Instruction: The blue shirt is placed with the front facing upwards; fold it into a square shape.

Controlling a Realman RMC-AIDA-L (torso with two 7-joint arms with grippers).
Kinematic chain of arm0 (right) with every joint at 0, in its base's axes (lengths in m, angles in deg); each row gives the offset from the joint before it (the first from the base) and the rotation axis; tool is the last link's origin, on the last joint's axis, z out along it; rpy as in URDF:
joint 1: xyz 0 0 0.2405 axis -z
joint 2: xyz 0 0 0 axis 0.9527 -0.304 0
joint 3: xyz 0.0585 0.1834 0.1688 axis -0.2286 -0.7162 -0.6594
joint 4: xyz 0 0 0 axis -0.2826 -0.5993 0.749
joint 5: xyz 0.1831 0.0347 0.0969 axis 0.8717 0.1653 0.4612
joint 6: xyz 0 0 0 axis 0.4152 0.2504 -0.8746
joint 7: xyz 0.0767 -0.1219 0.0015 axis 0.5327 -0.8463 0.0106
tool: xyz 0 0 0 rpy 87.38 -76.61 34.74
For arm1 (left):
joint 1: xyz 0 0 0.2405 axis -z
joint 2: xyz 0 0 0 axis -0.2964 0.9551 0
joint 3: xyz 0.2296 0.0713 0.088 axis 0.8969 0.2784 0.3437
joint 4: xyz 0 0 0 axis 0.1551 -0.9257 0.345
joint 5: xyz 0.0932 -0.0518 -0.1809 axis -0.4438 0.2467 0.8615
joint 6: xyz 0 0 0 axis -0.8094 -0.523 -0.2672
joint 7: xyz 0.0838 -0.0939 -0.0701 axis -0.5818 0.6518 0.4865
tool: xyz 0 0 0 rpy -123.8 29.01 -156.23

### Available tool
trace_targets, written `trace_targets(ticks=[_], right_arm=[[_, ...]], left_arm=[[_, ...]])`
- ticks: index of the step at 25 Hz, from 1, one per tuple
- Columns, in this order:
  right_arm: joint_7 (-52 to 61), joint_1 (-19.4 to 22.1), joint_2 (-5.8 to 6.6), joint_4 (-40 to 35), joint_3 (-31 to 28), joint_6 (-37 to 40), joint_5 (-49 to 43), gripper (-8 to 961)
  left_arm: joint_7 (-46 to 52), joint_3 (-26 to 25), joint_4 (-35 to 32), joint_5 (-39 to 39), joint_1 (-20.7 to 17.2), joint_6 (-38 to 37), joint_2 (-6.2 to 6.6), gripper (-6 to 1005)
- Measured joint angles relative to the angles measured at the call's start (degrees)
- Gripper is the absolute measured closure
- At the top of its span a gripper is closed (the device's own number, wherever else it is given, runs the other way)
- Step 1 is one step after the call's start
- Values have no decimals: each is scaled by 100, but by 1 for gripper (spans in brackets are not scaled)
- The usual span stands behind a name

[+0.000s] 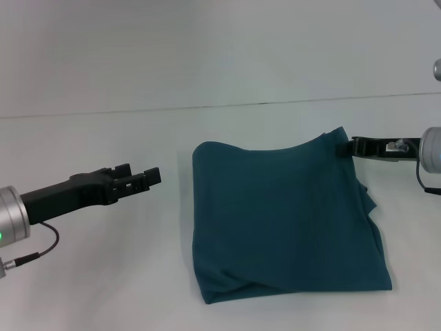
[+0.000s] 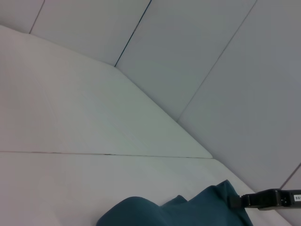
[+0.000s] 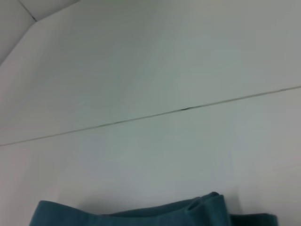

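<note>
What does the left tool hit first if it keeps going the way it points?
Most likely the blue shirt: in the head view the left tool points across the white table toward the far part of the folded shirt's left edge, with bare table between. Its height is unclear, so it might pass just over the cloth.

Head view looks forward and down from above onto the white table [image 1: 103, 276], wide. 2 wrist views sit low near the tabletop, facing the far wall. All 3 share the far edge of the blue shirt [image 1: 286, 214].
</note>
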Motion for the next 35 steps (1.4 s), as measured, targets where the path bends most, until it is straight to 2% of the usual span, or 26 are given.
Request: trace_targets(ticks=[6, 11, 17, 21, 27, 33, 35], right_arm=[[-162, 60, -99, 19, -11, -213, 15, 814], [-330, 286, -178, -109, -70, -556, 379, 782], [-883, 521, -108, -196, -73, -311, 1195, 582], [-1007, 548, -98, -271, -31, -50, 1220, 377], [-970, 536, 24, -283, -13, 241, 1206, 124], [-923, 519, 81, -287, -25, 353, 1204, 124], [-916, 518, 91, -288, -19, 364, 1204, 124]], left_arm=[[4, 0, 2, 2, 17, 6, 0, 130], [0, 0, 2, -3, 20, 22, 7, 134], [40, 8, 2, -26, 24, 60, 9, 139], [49, 67, 43, -45, 66, 64, 10, 143], [329, 262, 209, -365, 285, 194, 22, 148], [983, 1086, 371, -846, 570, 940, 6, 153], [1019, 1215, 433, -863, 639, 1045, 4, 155]])
